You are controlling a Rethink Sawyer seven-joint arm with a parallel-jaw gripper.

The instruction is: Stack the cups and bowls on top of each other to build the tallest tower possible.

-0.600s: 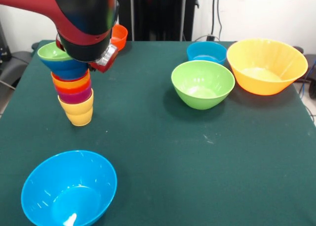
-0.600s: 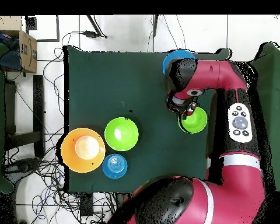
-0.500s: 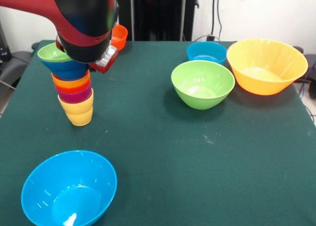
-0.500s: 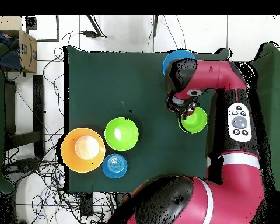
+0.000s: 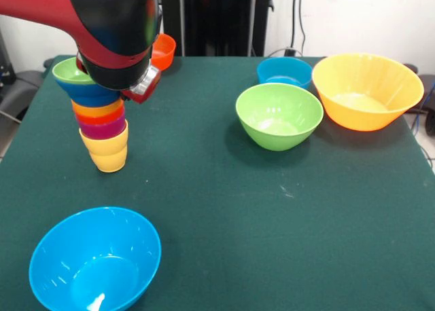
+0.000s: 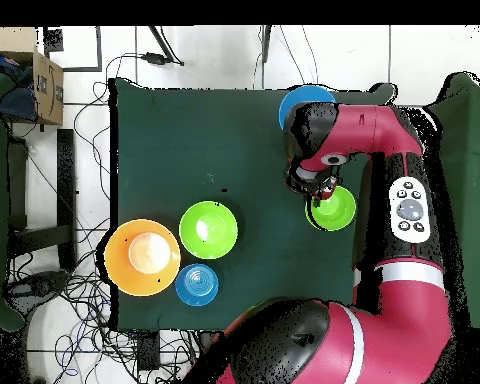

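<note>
The tower (image 5: 103, 121) stands at the left of the table. A yellow cup (image 5: 109, 155) is its base, with purple, red-orange and orange cups nested above it. A dark blue bowl (image 5: 88, 95) and a green bowl (image 5: 66, 70) sit on top. The gripper (image 5: 141, 85) hangs just right of the tower's upper end, mostly hidden behind the arm's bulky head. From overhead, the tower's green top bowl (image 6: 332, 208) lies right beside the gripper (image 6: 319, 186). Loose bowls on the table are a large light blue one (image 5: 95, 260), a green one (image 5: 279, 115), a small blue one (image 5: 284, 71) and a large orange-yellow one (image 5: 367, 90).
A small orange-red bowl (image 5: 164, 51) sits behind the arm near the table's far edge. The green tablecloth (image 5: 224, 216) ends close to the tower's left. In the overhead view the arm (image 6: 374, 130) partly covers the light blue bowl (image 6: 304, 98).
In the front view the arm's head has crept slightly down and left. The tower and the loose bowls stand where they were.
</note>
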